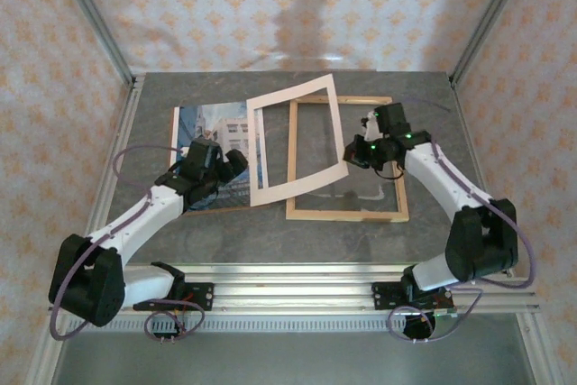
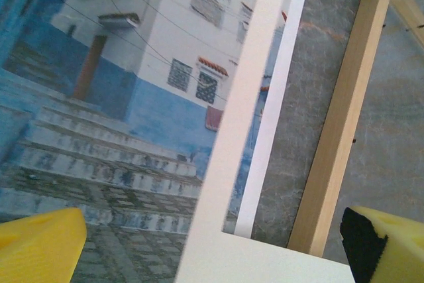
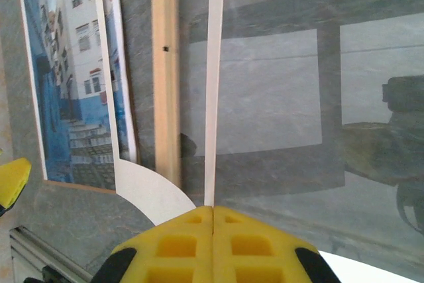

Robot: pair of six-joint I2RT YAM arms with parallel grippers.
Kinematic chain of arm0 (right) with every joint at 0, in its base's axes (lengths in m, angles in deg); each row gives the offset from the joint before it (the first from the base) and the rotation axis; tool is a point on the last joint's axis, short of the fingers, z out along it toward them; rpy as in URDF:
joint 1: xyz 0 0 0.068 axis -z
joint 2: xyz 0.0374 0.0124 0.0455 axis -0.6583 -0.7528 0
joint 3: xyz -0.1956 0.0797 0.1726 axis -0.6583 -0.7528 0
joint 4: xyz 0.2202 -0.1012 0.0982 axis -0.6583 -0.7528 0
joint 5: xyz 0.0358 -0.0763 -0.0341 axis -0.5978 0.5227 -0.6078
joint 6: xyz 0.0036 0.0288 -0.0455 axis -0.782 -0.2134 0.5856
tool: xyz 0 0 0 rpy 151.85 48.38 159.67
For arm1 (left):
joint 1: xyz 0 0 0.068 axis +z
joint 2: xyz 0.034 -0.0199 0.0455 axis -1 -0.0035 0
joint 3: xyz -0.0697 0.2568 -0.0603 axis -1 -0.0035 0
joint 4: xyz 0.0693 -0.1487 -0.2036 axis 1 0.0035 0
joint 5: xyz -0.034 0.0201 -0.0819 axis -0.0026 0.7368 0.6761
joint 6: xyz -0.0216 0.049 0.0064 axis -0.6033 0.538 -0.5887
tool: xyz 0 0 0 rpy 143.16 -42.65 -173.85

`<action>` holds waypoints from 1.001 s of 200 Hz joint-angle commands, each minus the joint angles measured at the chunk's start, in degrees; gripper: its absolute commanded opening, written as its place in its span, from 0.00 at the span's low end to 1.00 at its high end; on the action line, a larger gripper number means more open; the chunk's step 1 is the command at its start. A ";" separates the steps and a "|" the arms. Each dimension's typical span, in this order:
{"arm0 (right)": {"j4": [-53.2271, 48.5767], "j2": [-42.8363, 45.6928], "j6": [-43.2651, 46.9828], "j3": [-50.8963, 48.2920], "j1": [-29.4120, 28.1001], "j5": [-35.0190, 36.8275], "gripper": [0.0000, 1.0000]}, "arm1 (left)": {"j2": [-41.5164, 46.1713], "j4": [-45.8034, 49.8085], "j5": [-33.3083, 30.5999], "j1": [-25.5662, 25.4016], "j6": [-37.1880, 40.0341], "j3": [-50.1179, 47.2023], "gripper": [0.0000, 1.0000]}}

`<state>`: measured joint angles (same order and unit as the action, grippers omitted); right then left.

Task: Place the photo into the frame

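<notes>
Lying on grey tbl, frame; wallpapered walls around.

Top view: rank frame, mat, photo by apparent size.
1. frame, largest outline.
2. mat, close behind; its right side is tilted up toward the camera, so that gap is unsure.
3. photo, smallest showing, partly covered by the mat and left arm.

The photo is blue and white; the frame is pale wood; the mat is cream-white. The table is grey, faintly veined, and the wallpaper is peach with an orange floral repeat.
</notes>
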<state>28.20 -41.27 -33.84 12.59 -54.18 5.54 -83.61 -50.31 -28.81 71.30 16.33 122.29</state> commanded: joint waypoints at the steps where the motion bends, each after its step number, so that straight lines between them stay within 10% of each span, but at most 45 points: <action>1: -6.88 3.56 4.80 -1.49 3.18 2.71 0.00 | -1.93 -2.87 0.70 -1.07 -0.97 0.11 1.00; 200: -18.45 6.48 8.04 1.86 6.68 25.35 0.00 | -7.37 -3.23 4.05 -2.83 0.23 2.04 1.00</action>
<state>11.28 -34.84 -27.22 12.11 -48.06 28.84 -92.09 -53.76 -24.77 69.15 16.27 124.15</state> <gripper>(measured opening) 0.040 0.998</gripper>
